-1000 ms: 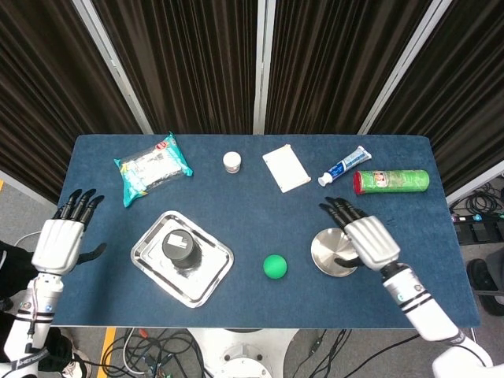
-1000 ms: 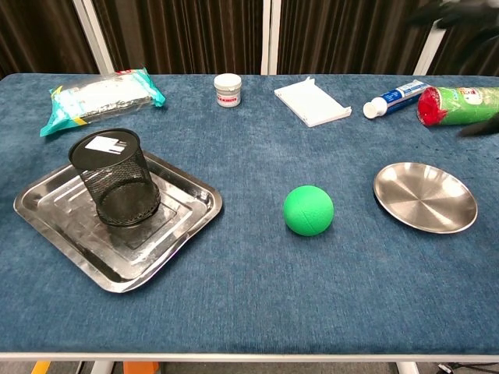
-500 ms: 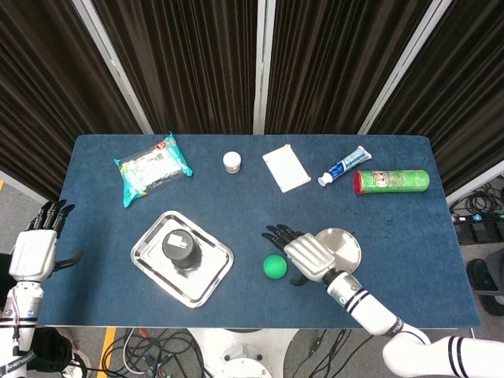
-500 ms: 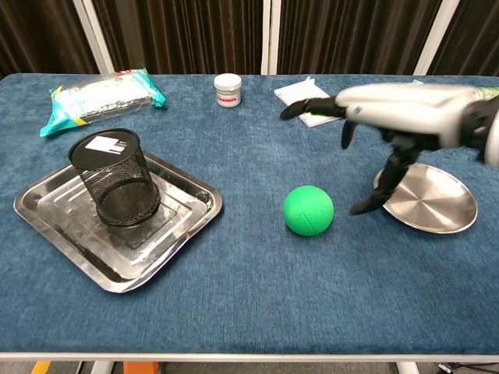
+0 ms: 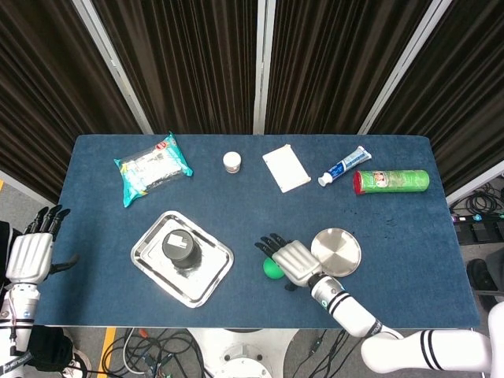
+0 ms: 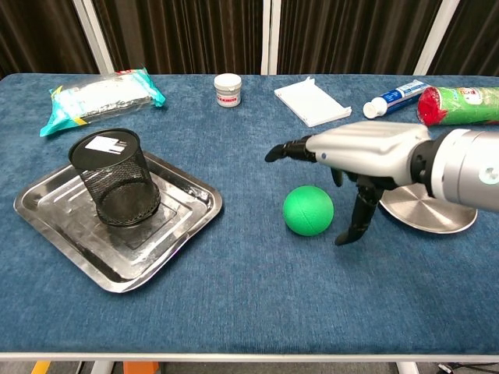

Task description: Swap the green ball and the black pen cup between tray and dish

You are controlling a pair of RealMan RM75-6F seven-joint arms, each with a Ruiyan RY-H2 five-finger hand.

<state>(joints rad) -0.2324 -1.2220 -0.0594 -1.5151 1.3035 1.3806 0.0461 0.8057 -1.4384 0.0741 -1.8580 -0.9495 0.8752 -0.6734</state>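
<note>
One green ball [image 6: 308,210] is seen on the blue table [image 6: 249,304] near the front edge, between the tray [image 6: 187,222] and the dish [image 6: 440,218]. The right hand [image 6: 366,148] is held just above and beside the ball, with the fingers [image 6: 284,149] stretched over it and the thumb hanging down at its right side; nothing is grasped and the hand is spread apart. One black pen cup [image 6: 117,187] is standing upside down in the one steel tray at the left. The one round dish is partly hidden behind the right wrist. The left hand [image 5: 30,256] is kept off the table at the far left, released, with fingers apart. Further back are laid one wipes packet [image 6: 97,93], one small white jar [image 6: 228,89], one white box [image 6: 312,101], one toothpaste tube [image 6: 396,97] and one green can [image 6: 460,104].
</note>
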